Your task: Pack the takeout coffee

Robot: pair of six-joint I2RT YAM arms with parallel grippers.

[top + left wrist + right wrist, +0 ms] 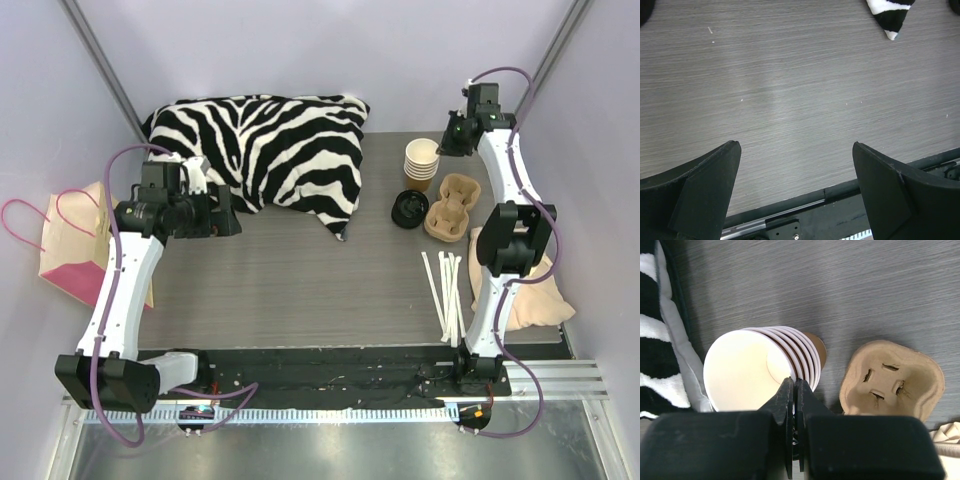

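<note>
The takeout coffee, a cup with a lid on it, is out of view. A stack of lidless cream-rimmed paper cups [421, 160] [740, 370] stands at the back right. My right gripper [443, 143] [794, 380] is at the near rim of the top cup. Its jaws are shut, pinching that cup's wall, one finger inside and one outside. Loose black lids [410, 209] lie just in front of the stack. My left gripper [222, 215] [795, 145] hangs wide open over bare tabletop at the left, holding nothing.
A moulded pulp cup carrier [452, 207] [892, 380] sits right of the lids. White straws [445, 290] lie in front of it. A zebra-striped cloth [270, 140] covers the back middle. A pink paper bag [75, 245] stands at far left, a beige bag [535, 290] at right.
</note>
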